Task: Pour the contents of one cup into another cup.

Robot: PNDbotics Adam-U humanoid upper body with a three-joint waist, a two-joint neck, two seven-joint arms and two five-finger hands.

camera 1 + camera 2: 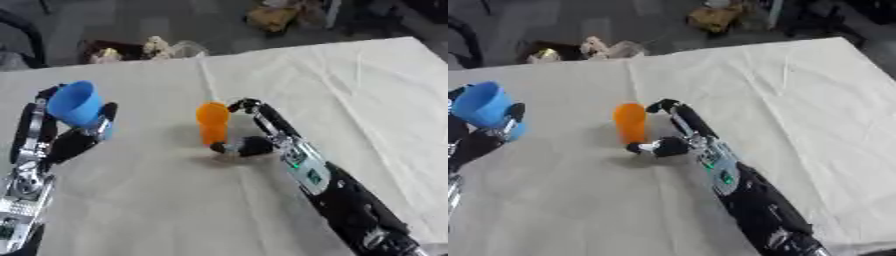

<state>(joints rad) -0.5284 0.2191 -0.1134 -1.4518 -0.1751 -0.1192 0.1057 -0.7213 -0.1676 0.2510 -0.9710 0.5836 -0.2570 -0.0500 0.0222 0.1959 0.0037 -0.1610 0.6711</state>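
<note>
A blue cup (77,103) is held up above the table's left side, tilted a little, with my left hand (86,134) shut on it from below and behind. An orange cup (211,123) stands upright on the white cloth near the middle. My right hand (255,145) lies just to its right. Its fingers (248,106) reach toward the cup's rim and its thumb (229,148) sits by the cup's foot, so the cup stands in the gap between them with no grip showing. I cannot see what is inside the orange cup.
The white cloth (367,90) covers the whole table and is creased. Beyond the far edge there is dark floor with a bag and small clutter (140,50) and a yellowish bundle (276,15).
</note>
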